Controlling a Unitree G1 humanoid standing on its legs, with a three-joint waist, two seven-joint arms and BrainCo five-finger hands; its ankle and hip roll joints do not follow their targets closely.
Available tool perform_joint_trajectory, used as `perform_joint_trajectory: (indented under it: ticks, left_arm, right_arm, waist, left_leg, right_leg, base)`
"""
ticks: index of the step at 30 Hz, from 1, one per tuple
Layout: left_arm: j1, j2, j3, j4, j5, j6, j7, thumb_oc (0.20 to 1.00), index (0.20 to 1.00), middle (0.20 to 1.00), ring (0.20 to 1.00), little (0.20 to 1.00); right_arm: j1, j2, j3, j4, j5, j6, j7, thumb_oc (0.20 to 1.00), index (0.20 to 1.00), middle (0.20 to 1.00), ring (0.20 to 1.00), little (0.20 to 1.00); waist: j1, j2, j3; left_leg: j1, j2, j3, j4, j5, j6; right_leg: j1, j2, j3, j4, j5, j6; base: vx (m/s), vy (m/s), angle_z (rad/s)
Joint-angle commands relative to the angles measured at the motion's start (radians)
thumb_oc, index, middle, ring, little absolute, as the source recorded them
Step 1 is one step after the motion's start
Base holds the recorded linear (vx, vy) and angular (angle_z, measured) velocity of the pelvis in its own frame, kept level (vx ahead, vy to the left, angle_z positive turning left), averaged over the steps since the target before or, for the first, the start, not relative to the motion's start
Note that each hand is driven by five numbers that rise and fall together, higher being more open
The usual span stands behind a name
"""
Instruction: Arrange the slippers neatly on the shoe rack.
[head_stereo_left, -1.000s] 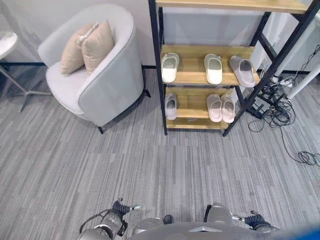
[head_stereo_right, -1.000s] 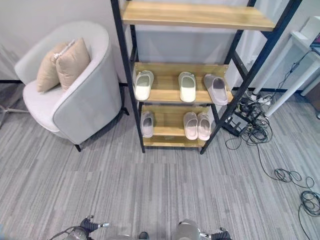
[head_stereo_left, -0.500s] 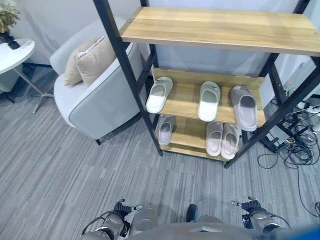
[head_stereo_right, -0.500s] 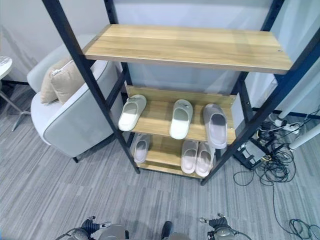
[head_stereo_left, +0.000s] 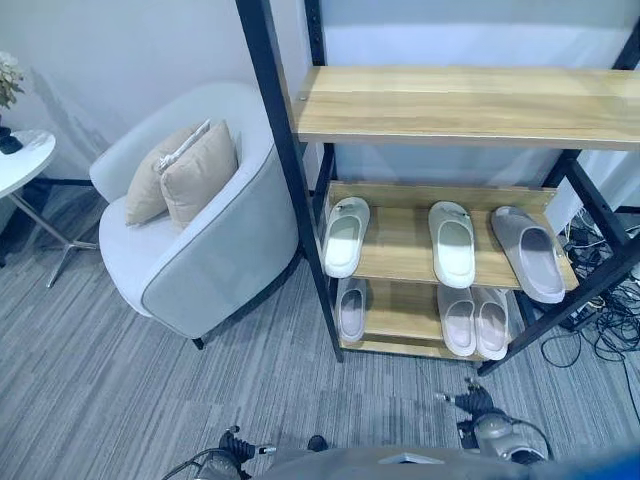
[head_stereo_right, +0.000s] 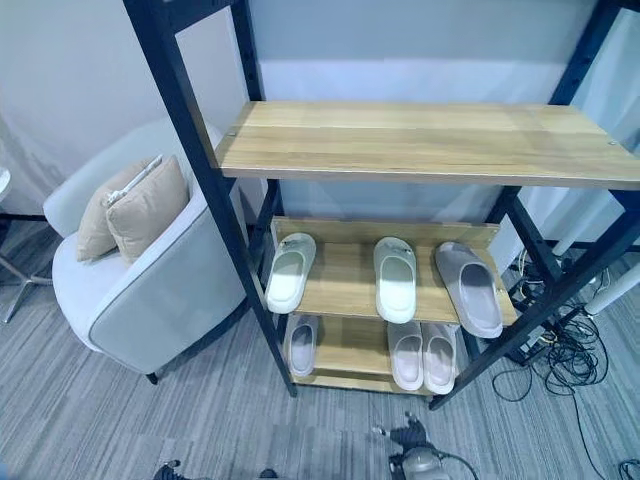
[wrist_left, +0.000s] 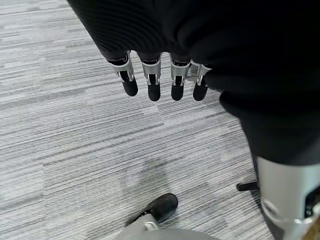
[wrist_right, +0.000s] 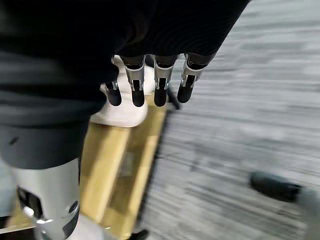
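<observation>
Six slippers sit on the rack (head_stereo_right: 215, 200), three on each of its two lower shelves, while the top shelf (head_stereo_right: 430, 140) lies bare. On the middle shelf a pale slipper (head_stereo_right: 290, 272) lies at 9 o'clock, tilted off line, a second pale one (head_stereo_right: 396, 279) sits in the centre, and a grey one (head_stereo_right: 469, 288) lies at 3 o'clock, its heel reaching the front edge. That spread, I judge, is why this shelf wants tidying: the two pale ones look like a pair, yet they lie well apart.

On the bottom shelf a lone slipper (head_stereo_right: 302, 345) rests at 9 o'clock, and a pink pair (head_stereo_right: 422, 356) lies side by side, touching, at 3 o'clock; those two already read as neat.

My left hand (wrist_left: 160, 82) hangs over bare carpet, fingers straight and relaxed, holding nothing. My right hand (wrist_right: 147, 85) hangs likewise, fingers loose and empty, above the corner of a wooden shelf where something pale lies. Both hang low, I judge, because I am only beginning to reach towards the rack with my right.

An armchair (head_stereo_left: 215, 250) with two cushions (head_stereo_left: 180, 175) stands at 9 o'clock of the rack.
</observation>
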Motion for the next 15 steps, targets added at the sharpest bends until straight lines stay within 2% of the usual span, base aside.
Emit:
perform_joint_trajectory:
  ticks: [1,5,6,7,8,10,15]
  left_arm:
    - [-0.106,-0.034,-0.066,0.019,0.041,-0.017,0.021,1.0,1.0,1.0,1.0,1.0]
    - [-0.121,-0.031,-0.108,-0.01,0.1,-0.023,0.014,1.0,1.0,1.0,1.0,1.0]
    - [-0.113,-0.001,-0.071,-0.026,0.09,-0.034,-0.009,1.0,1.0,1.0,1.0,1.0]
    - [-0.087,0.008,-0.049,-0.053,0.103,-0.037,-0.028,1.0,1.0,1.0,1.0,1.0]
    - [-0.082,0.009,-0.04,-0.056,0.109,-0.04,-0.035,1.0,1.0,1.0,1.0,1.0]
    - [-0.075,0.01,-0.035,-0.059,0.121,-0.052,-0.047,1.0,1.0,1.0,1.0,1.0]
    - [-0.074,-0.008,-0.051,-0.05,0.124,-0.059,-0.055,1.0,1.0,1.0,1.0,1.0]
  right_arm:
    - [-0.048,-0.05,0.032,0.014,0.007,-0.024,-0.026,1.0,1.0,1.0,1.0,1.0]
    - [-0.085,-0.059,0.128,-0.113,-0.045,-0.043,0.003,1.0,1.0,1.0,1.0,1.0]
    - [0.041,-0.225,0.089,-0.385,-0.021,-0.066,0.089,1.0,1.0,1.0,1.0,1.0]
    - [0.164,-0.271,0.066,-0.705,-0.047,-0.097,0.131,1.0,1.0,1.0,1.0,1.0]
    - [0.21,-0.298,0.059,-0.791,-0.057,-0.115,0.158,1.0,1.0,1.0,1.0,1.0]
    - [0.254,-0.334,0.065,-0.851,-0.08,-0.143,0.199,1.0,1.0,1.0,1.0,1.0]
    - [0.178,-0.324,0.139,-0.866,-0.099,-0.172,0.208,1.0,1.0,1.0,1.0,1.0]
  waist:
    - [0.014,0.02,0.042]
    - [0.016,0.016,0.05]
    - [-0.002,0.004,0.058]
    - [-0.017,0.001,0.069]
    - [-0.022,0.0,0.073]
    - [-0.027,0.0,0.079]
    - [-0.016,-0.006,0.079]
  left_leg:
    - [-0.006,0.075,-0.005,0.013,-0.056,-0.054]
    - [-0.012,0.058,0.005,0.013,-0.066,-0.049]
    - [-0.007,0.059,0.016,0.013,-0.067,-0.051]
    - [-0.012,0.06,0.027,0.013,-0.065,-0.051]
    - [-0.013,0.061,0.03,0.013,-0.065,-0.05]
    - [-0.015,0.063,0.031,0.013,-0.064,-0.05]
    - [-0.013,0.065,0.024,0.013,-0.066,-0.05]
  right_leg:
    - [-0.072,-0.018,-0.005,0.033,0.064,0.048]
    - [-0.065,-0.034,-0.006,-0.008,0.09,0.058]
    - [-0.062,-0.036,0.001,-0.017,0.097,0.063]
    - [-0.072,-0.038,0.01,-0.021,0.107,0.067]
    - [-0.074,-0.037,0.013,-0.023,0.107,0.069]
    - [-0.077,-0.037,0.013,-0.025,0.109,0.07]
    - [-0.068,-0.036,0.004,-0.027,0.106,0.069]
  base:
    - [-0.02,0.094,0.12]
    - [0.0,0.055,0.02]
    - [-0.03,0.026,0.01]
    - [-0.06,0.011,0.19]
    - [-0.06,0.026,0.03]
    - [-0.02,0.017,-0.44]
    - [0.0,0.007,-0.09]
